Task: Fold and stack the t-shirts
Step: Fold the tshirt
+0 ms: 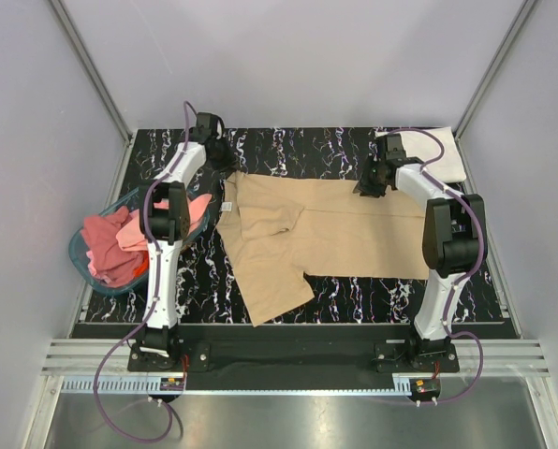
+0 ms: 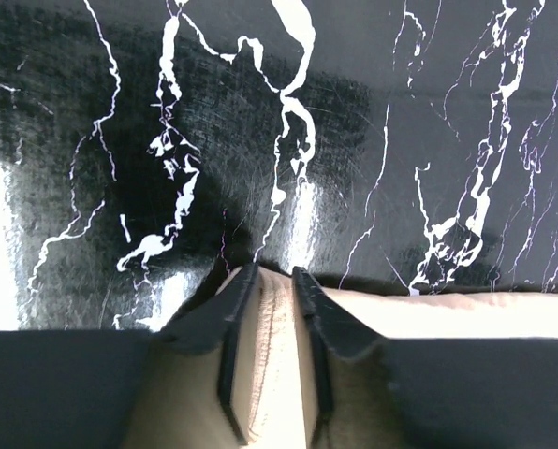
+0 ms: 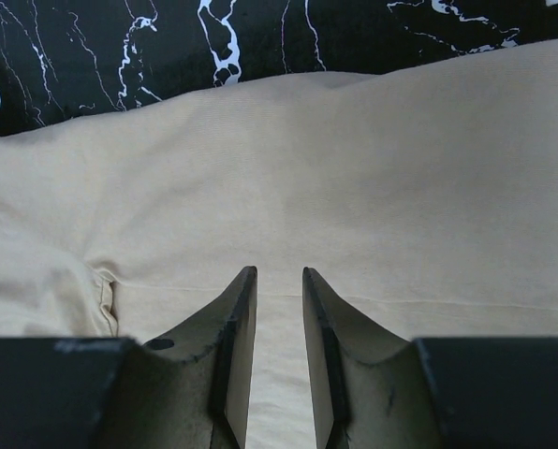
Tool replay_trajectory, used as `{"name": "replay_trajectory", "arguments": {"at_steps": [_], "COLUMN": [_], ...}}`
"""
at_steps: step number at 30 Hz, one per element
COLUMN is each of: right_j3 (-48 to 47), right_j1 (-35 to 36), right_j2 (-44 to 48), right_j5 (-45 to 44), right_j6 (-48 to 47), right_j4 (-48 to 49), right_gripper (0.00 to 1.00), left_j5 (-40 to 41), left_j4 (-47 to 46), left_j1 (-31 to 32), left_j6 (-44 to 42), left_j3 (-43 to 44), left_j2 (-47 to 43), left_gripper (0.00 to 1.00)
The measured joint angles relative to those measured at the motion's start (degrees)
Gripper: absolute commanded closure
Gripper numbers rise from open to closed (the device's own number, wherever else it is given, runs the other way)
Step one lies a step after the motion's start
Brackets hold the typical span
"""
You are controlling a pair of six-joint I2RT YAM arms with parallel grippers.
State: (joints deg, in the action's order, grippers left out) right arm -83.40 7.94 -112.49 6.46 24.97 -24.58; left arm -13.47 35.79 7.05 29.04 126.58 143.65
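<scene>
A tan t-shirt (image 1: 335,234) lies spread across the black marble table (image 1: 288,145), one sleeve hanging toward the near edge. My left gripper (image 1: 227,165) is at the shirt's back left corner. In the left wrist view its jaws (image 2: 274,271) are closed on the stitched hem of the tan t-shirt (image 2: 466,313). My right gripper (image 1: 365,187) hovers near the shirt's back edge further right. In the right wrist view its narrow jaws (image 3: 279,271) are part open above the tan t-shirt (image 3: 354,168).
A translucent blue basket (image 1: 78,248) stands at the left, beside the left arm, holding pink and red t-shirts (image 1: 110,238). A white t-shirt (image 1: 445,154) lies folded at the back right corner. Grey walls close in the table's back and sides.
</scene>
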Motion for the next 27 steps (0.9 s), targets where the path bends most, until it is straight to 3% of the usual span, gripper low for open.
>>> {"name": "replay_trajectory", "arguments": {"at_steps": [3,4,7,10,27], "right_j3": [0.35,0.59,1.09,1.46,4.35], "right_j1": [-0.35,-0.52,-1.27,-2.25,-5.55], "right_j2": [-0.07,-0.09,-0.20,-0.72,-3.61], "right_j5": [-0.11,-0.24,-0.61,-0.94,-3.85], "right_j6": [0.39,0.44,0.59,0.76,2.38], "right_j4": [0.48,0.81,1.16,1.57,2.73], "right_gripper": [0.67,0.67,0.67,0.68,0.70], "left_j5": [-0.33,-0.44,-0.70,-0.96,0.94], "left_j4": [-0.61,-0.79,-0.98,-1.49,-4.17], "left_j1": [0.00,0.00,0.00,0.00,-1.73], "left_j6": [0.15,0.31,0.66,1.03,5.86], "left_j3": [0.00,0.00,-0.24,-0.50,-4.39], "left_j2": [0.57,0.83,1.27,1.36,-0.37], "left_gripper": [0.81,0.87,0.90,1.00,1.00]}}
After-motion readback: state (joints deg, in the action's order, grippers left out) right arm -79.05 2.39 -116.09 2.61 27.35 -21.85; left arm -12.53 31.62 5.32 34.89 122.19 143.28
